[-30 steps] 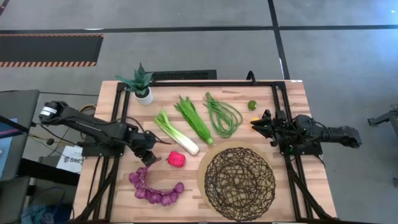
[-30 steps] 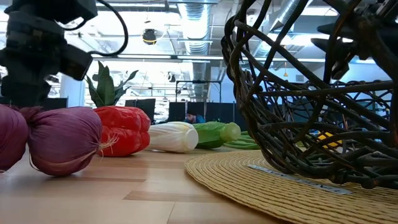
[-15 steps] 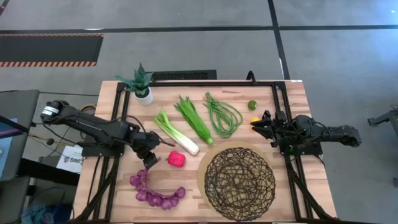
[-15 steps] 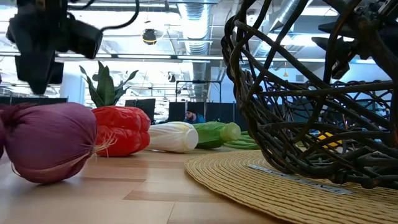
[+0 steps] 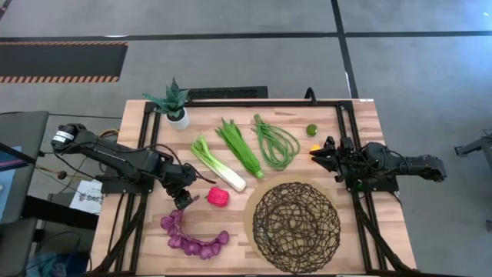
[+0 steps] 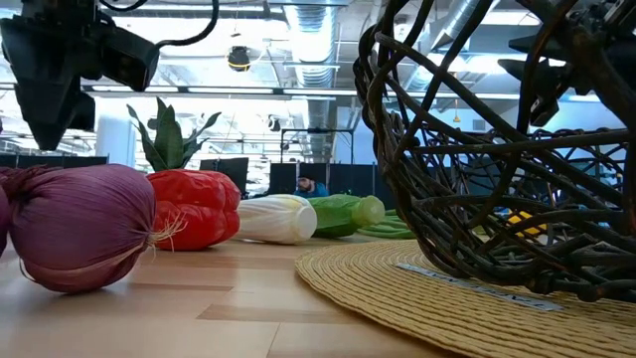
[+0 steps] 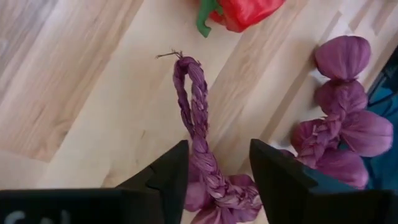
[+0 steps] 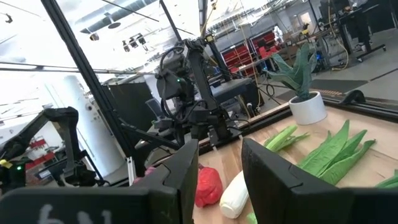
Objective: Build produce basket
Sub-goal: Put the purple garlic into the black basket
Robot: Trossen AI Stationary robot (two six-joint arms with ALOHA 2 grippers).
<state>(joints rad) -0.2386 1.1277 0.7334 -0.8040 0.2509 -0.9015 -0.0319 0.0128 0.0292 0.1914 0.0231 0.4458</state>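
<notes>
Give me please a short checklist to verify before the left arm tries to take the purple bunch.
1. Left gripper open: ok, jaws apart.
2. Fingers on both sides of the braided stem of the purple bunch: ok in the left wrist view.
3. Bunch gripped: not ok, nothing held yet.
4. Red pepper apart from the gripper: ok.
5. Basket free to receive produce: ok, nothing inside.
6. Right gripper out of the way: ok, waiting beside the lemon.
</notes>
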